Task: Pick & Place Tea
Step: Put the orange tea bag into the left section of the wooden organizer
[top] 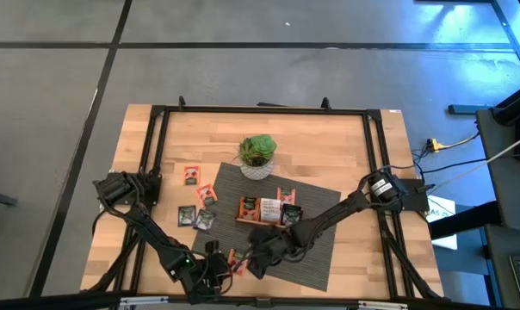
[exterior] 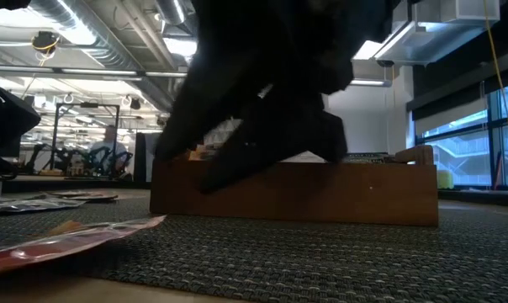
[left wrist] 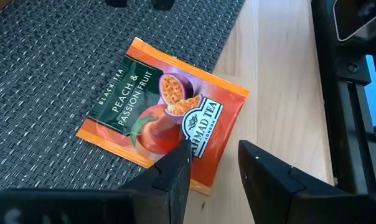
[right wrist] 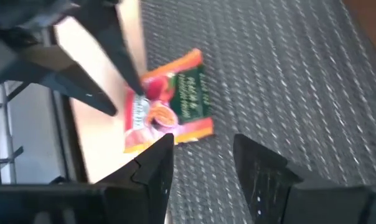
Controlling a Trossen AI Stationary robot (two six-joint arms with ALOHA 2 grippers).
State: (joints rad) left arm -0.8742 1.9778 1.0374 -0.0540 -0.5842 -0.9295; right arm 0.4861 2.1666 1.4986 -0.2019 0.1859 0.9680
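left wrist view: orange sachet [left wrist: 163, 118] beneath open left pincer [left wrist: 214, 163].

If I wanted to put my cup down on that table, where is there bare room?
The bare wood right of the grey mat is free, as is the far strip behind the plant pot. It is crowded around the wooden tray, the loose sachets left of it, and the near edge where both arms meet.

Grey concrete floor [top: 243, 69] with dark seam lines around the table. Low view: open ceiling, exposed ducts [exterior: 77, 21] at 10 o'clock, strip lights [exterior: 174, 46], large windows [exterior: 481, 126] at 3 o'clock. Seated person [exterior: 109, 151] at 9 o'clock, far back.
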